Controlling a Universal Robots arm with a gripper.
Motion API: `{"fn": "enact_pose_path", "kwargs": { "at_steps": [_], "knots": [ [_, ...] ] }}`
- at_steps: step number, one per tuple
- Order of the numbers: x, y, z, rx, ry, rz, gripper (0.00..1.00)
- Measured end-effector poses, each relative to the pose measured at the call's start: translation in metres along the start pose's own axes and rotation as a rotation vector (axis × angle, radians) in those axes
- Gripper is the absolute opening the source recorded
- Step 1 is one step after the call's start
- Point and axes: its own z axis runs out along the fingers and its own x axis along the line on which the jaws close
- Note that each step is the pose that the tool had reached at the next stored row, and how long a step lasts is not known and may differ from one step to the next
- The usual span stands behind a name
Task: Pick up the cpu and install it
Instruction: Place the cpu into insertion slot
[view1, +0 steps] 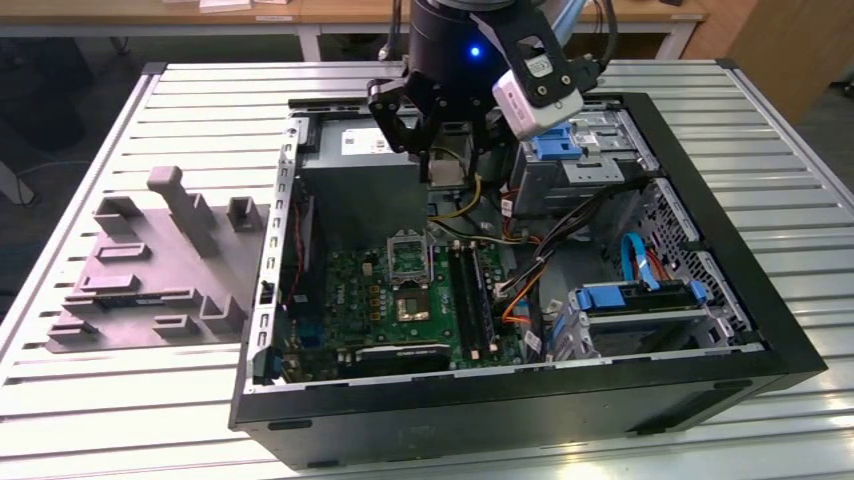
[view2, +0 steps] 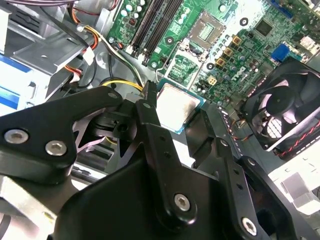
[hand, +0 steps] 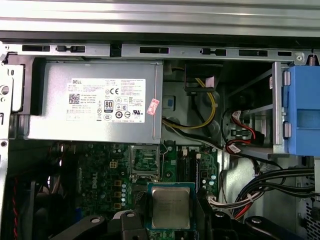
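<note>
**CPU gripped; socket lying at six o'clock**

The cpu (hand: 171, 207) is sitting between the gripper's fingers (view2: 150, 102), lying flat with its silvery top facing the first wrist camera. Being square, it is offering no long axis, only edges, and those are running near parallel to the lines of the motherboard (view1: 358, 292). The gripper (view1: 446, 162) is gripping it by two opposite edges, jaws drawn in to the chip's width and holding nothing else; the chip is hanging clear of the board, as far as I can judge.

In the exterior view the gripper is hovering over the open computer case (view1: 787, 330), near the power supply (hand: 95, 105). From there the raised load plate (view1: 406, 250) is lying at about six o'clock; the CPU socket (view1: 416, 305), dark and gold-tinted at its centre, is lying farther along that same line, well apart from the chip. The socket is looking empty, so the install is not yet done; by my judgement the gap that matters is running along that six o'clock line and then down onto the board.

The memory slots (view1: 467, 285) are flanking the socket at three o'clock; the case is resting on a slatted metal table (view1: 120, 420).
</note>
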Motion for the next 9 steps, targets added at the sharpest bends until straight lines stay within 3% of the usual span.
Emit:
{"fn": "enact_pose_path", "kwargs": {
  "at_steps": [9],
  "knots": [
    [0.0000,-0.0023,0.0010,-0.0002,-0.0001,0.000,0.47]
  ]
}}
